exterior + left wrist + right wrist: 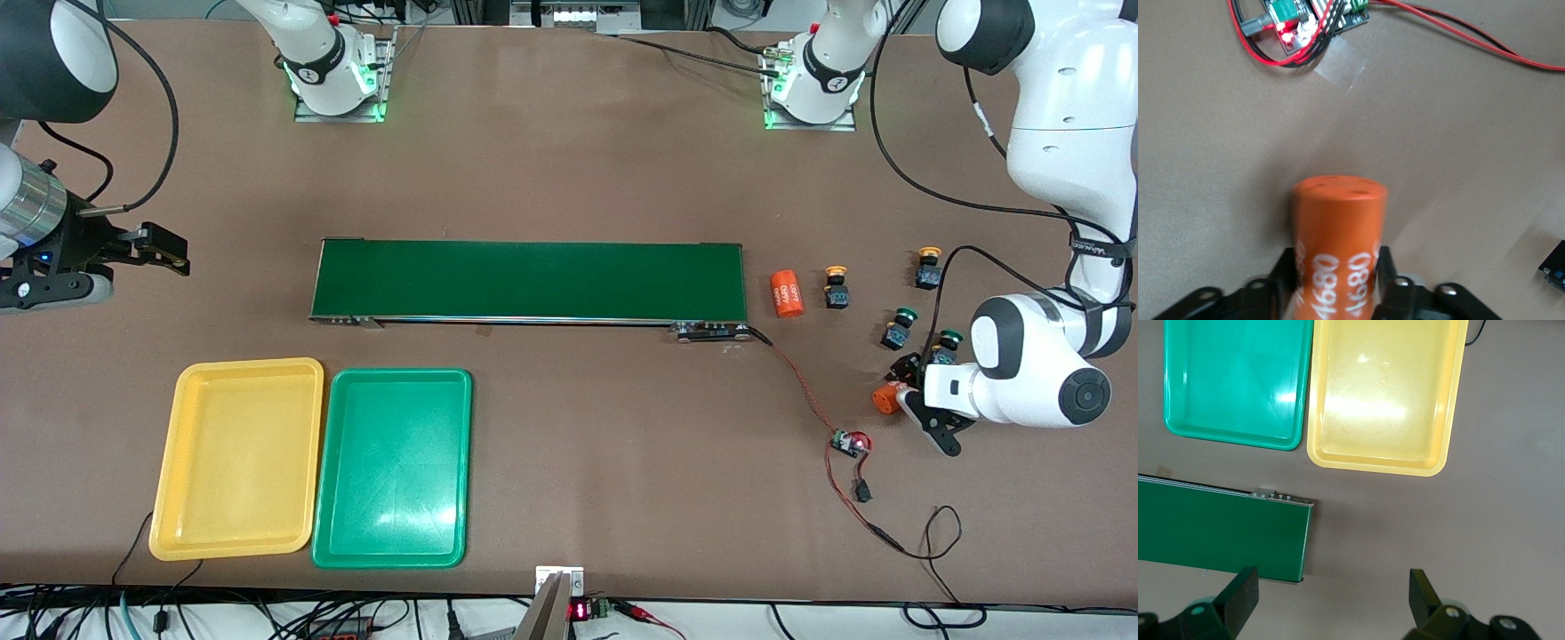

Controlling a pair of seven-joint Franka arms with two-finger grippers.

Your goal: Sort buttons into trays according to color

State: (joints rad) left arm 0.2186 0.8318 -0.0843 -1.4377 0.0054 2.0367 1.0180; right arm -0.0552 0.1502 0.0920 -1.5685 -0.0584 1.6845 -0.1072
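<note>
The surface (569,160) looks matt brown, faintly textured. Both trays, yellow (238,460) and green (392,468), are glossy smooth plastic that catches the light. The belt (530,280) is a dull dark green with a thin metal edge. The orange cylinder (1338,247) is smooth, satin, printed white.

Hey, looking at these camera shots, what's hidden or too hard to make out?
- Front view: the left hand is largely covered by its own wrist, so its hold on the orange cylinder is unclear there.
- Left wrist view: the cylinder's lower end is cut off by the frame edge.
- Front view: lettering on the second orange cylinder is too small to read.
- Right wrist view: the conveyor belt runs off the edge.
</note>
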